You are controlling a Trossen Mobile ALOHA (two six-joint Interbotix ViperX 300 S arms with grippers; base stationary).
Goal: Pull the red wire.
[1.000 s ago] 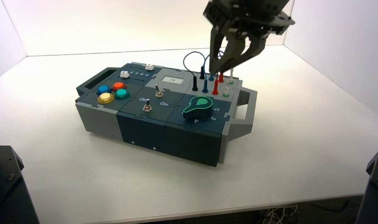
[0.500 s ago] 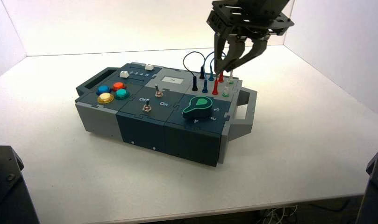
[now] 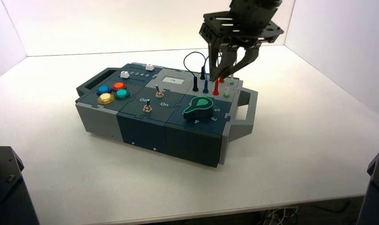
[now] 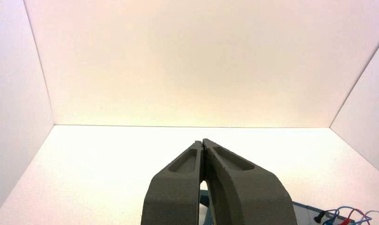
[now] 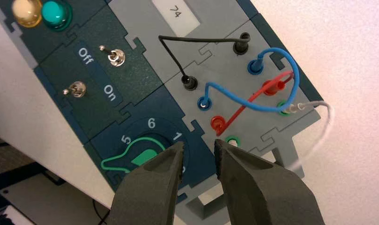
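Note:
The red wire [image 5: 246,104] lies in a short loop between its two red plugs, one [image 5: 219,124] near the knob and one [image 5: 271,87] farther back. Both stand plugged into the box's grey wire panel [image 5: 253,126]. In the high view the red plugs [image 3: 216,87] stand at the box's right rear. My right gripper [image 3: 223,72] hangs open just above them, pointing down. In its wrist view my right gripper [image 5: 199,147] is empty, tips beside the near red plug and apart from the wire. My left gripper [image 4: 203,143] is shut, empty, away from the box.
A blue wire [image 5: 276,51] crosses over the red one, and a black wire [image 5: 171,47] loops beside it. A white wire [image 5: 325,112] leaves a green socket. The green knob [image 3: 198,107], two toggle switches [image 5: 116,56] and coloured buttons [image 3: 112,92] sit on the box [image 3: 145,126].
My right gripper has come down and a little left toward the wire plugs, turning more upright, its fingers opened somewhat wider. The wires and box have not moved.

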